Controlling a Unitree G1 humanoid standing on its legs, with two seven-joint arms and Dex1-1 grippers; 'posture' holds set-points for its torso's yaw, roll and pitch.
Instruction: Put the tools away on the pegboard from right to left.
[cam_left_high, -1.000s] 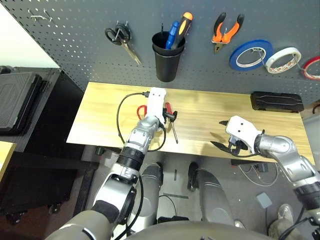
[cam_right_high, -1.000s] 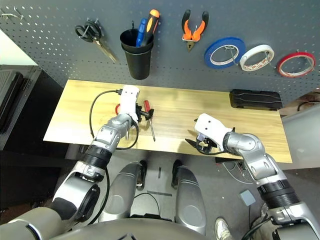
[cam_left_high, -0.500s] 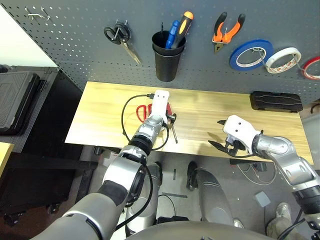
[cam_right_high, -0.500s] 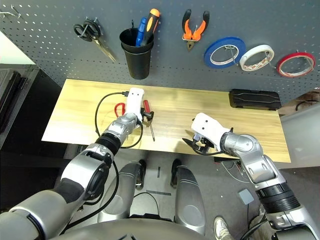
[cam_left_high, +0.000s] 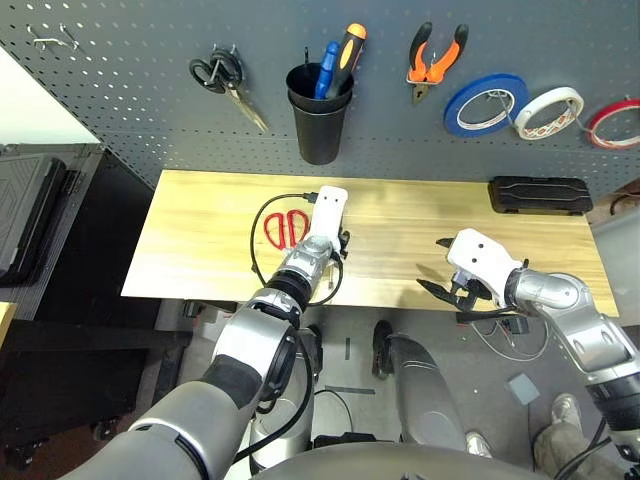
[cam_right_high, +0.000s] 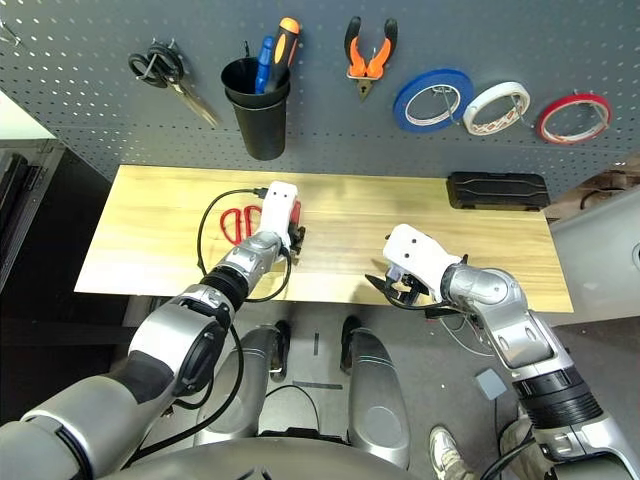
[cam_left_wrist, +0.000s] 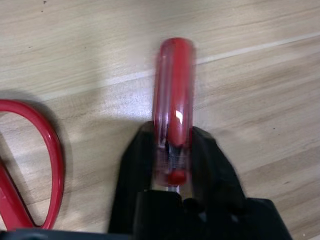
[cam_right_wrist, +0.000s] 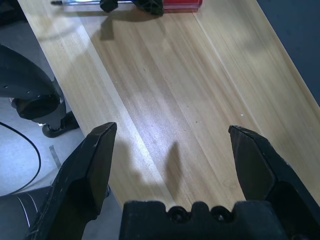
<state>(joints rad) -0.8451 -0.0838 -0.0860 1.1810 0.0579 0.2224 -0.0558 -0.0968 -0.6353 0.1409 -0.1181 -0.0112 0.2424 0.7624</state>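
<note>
On the wooden table (cam_left_high: 200, 250), my left gripper (cam_left_wrist: 172, 132) is shut on the slim translucent red handle of the screwdriver (cam_left_wrist: 172, 100), one black finger on each side. Red-handled scissors (cam_left_high: 283, 227) lie flat just left of it. My right gripper (cam_left_high: 432, 265) hovers open near the table's front right edge with nothing between its fingers (cam_right_wrist: 90, 165). On the dark grey pegboard (cam_left_high: 150, 80) hang the orange-and-black pliers (cam_left_high: 436, 60) and, at the far right, the thin red tape ring (cam_right_high: 573, 118).
Also on the pegboard are black-handled scissors (cam_left_high: 225, 78), a black cup (cam_left_high: 318, 120) holding two screwdrivers, a blue tape roll (cam_left_high: 487, 105) and a white one (cam_left_high: 551, 112). A black case (cam_left_high: 537, 195) lies at the table's back right. A black cable (cam_left_high: 262, 240) loops beside my left wrist.
My left gripper has come down over the screwdriver and closed on its handle. The red scissors' handles now show fully beside it. The right gripper stays open in place.
</note>
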